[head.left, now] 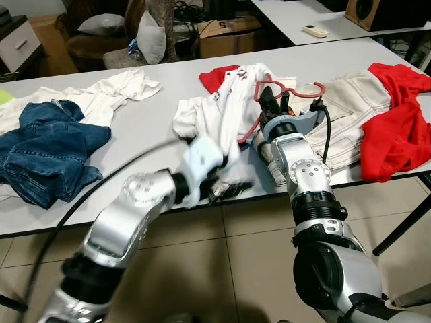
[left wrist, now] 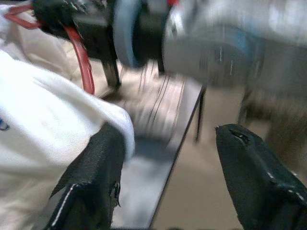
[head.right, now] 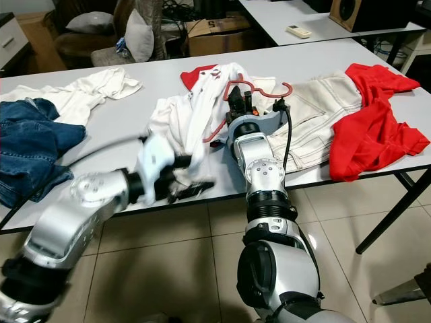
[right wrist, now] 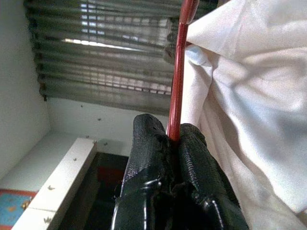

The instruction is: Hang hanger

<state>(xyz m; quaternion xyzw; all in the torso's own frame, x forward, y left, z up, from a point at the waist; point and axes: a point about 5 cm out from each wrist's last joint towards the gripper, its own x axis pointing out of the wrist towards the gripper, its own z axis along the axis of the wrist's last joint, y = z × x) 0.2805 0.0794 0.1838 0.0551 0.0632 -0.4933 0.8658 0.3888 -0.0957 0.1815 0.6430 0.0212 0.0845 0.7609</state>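
Your right gripper (right wrist: pixel 175 143) is pinched tight on the hanger (head.left: pixel 289 94), its two fingers pressed together on the thin red rod, over the table (head.left: pixel 155 121) back from its front edge. The hanger sits partly threaded into the white shirt (head.left: pixel 222 111), its hook pointing away toward the cream trousers (head.left: pixel 350 108). Your left gripper (left wrist: pixel 163 177) is spread wide and empty, blurred, at the shirt's hem by the table edge.

Expect the hanger to be light and stiff, probably plastic-coated, so it could slip or twist in a narrow pinch; your hold on a straight run of rod looks sound, though a grip close below the hook would likely steady it better. The shirt is soft and limp and will drag or slide off one shoulder. Take its fabric by the collar or shoulder, not the hem.
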